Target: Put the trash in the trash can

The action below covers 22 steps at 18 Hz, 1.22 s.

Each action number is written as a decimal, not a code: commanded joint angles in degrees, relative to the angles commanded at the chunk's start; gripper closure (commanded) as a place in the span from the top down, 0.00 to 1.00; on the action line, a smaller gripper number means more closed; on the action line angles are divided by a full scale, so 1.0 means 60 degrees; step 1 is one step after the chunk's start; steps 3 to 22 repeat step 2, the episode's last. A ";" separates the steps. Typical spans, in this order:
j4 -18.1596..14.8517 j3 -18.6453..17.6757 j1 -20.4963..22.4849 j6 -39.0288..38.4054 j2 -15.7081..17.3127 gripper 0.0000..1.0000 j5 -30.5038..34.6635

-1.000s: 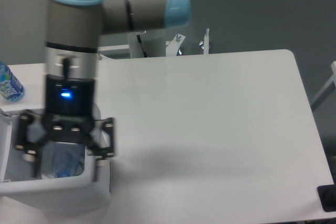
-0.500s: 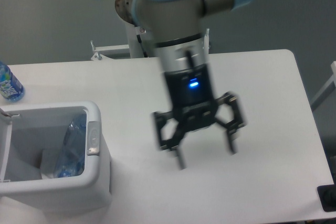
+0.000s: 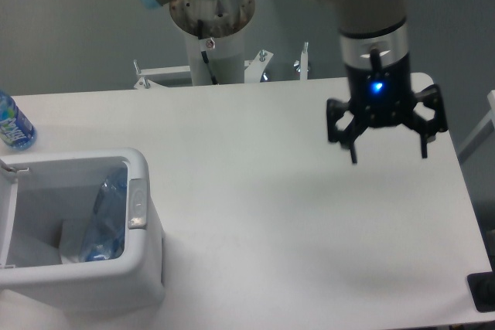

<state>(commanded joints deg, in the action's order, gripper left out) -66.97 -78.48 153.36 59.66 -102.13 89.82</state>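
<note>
Camera view showed the tool [image 3: 387,156] spread and empty near the surface's right edge, well apart from the trash can [image 3: 143,264] at the front-left corner.

white table [image 3: 255,214], blue-labelled bottle [image 3: 13,123] at its far left edge

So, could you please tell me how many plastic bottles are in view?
2: a crushed clear bottle lying inside the trash can, and a blue-labelled bottle on the table at the left edge. Others could be hidden deeper in the bin.
</note>
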 joint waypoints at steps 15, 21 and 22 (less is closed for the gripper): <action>-0.0205 -0.0044 0.0133 0.0134 0.0074 1.00 0.0000; -0.0205 -0.0044 0.0133 0.0134 0.0074 1.00 0.0000; -0.0205 -0.0044 0.0133 0.0134 0.0074 1.00 0.0000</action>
